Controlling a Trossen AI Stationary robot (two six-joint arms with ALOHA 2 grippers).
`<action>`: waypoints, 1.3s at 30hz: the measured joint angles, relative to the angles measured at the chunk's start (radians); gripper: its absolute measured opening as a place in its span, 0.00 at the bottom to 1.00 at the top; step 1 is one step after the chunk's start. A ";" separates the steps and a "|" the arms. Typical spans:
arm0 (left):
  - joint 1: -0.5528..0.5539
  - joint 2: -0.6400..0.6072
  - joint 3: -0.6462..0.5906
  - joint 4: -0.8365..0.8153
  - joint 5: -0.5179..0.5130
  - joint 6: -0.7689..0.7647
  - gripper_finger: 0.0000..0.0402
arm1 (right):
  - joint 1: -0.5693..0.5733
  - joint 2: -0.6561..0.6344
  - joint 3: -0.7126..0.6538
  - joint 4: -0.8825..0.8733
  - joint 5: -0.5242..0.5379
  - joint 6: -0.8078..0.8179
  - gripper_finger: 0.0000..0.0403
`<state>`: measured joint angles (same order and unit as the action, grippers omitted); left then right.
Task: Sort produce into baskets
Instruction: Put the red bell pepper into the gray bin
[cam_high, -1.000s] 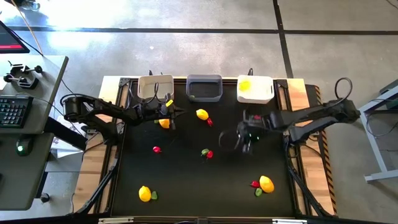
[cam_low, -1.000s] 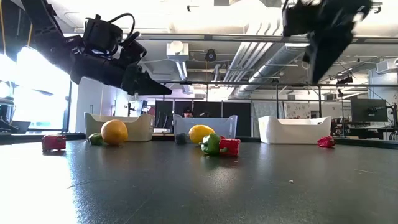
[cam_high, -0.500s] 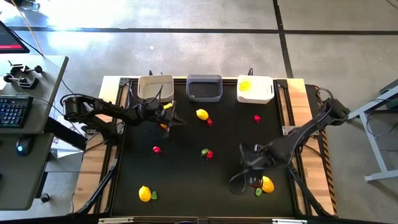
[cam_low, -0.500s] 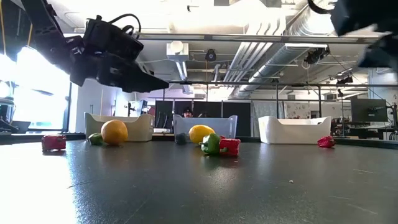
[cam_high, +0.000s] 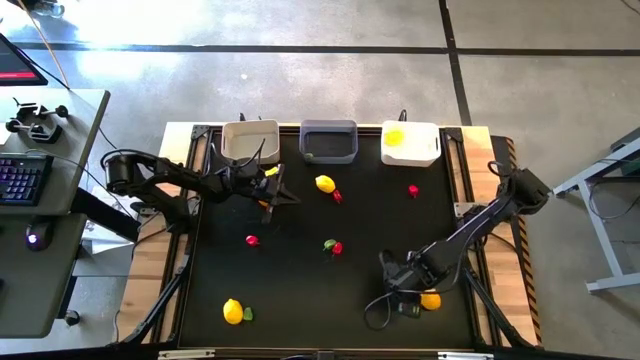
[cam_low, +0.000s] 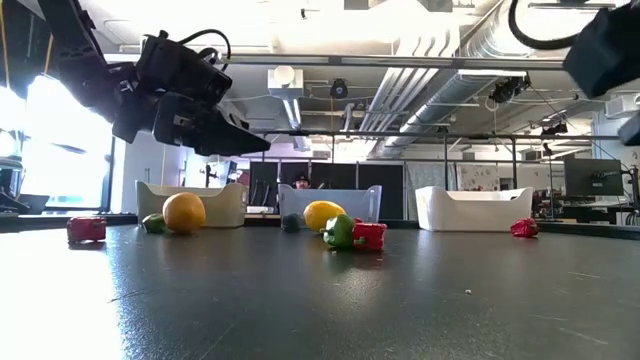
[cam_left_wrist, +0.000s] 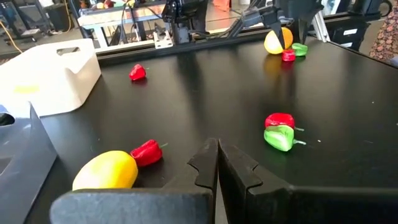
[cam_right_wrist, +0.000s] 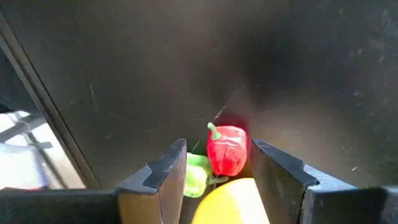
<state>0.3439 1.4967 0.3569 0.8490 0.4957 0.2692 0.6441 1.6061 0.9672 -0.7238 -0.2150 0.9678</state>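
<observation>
My right gripper (cam_high: 404, 292) is open, low over a cluster at the near right: a red piece (cam_right_wrist: 227, 149), a green piece (cam_right_wrist: 195, 174) and a yellow lemon-like piece (cam_high: 431, 299). In the right wrist view the gripper (cam_right_wrist: 219, 148) has one finger on either side of the red piece, and a gap shows on each side. My left gripper (cam_high: 286, 195) is shut and empty, raised above the table in front of the cream-white bin (cam_high: 250, 140), beside an orange-yellow piece (cam_low: 184, 212) that rests on the table. In the left wrist view (cam_left_wrist: 217, 152) its fingers are together.
The dark grey bin (cam_high: 328, 140) and the white bin (cam_high: 410, 143), which holds a yellow piece (cam_high: 394, 137), stand at the far edge. Loose on the table: a lemon (cam_high: 324, 183) with a red piece, a red-green pair (cam_high: 332, 245), single red pieces (cam_high: 251, 240) (cam_high: 413, 190), and a yellow-green pair (cam_high: 235, 311).
My right gripper has gone from the middle right of the table toward the near edge and down onto the near-right cluster, ending with its fingers either side of the red piece. The red piece near the white bin, covered by the arm before, now shows.
</observation>
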 joint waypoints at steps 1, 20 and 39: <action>0.000 0.000 0.000 0.000 0.000 -0.004 0.00 | 0.000 0.005 0.000 0.000 -0.006 0.013 0.41; 0.000 0.000 0.000 -0.003 -0.006 -0.006 0.00 | 0.000 0.044 0.000 -0.013 -0.017 -0.027 0.50; 0.000 0.000 0.000 -0.014 -0.008 -0.006 0.00 | -0.006 0.105 0.000 -0.008 -0.065 -0.078 0.23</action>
<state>0.3443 1.4967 0.3569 0.8345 0.4873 0.2634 0.6378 1.7112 0.9676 -0.7322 -0.2797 0.8895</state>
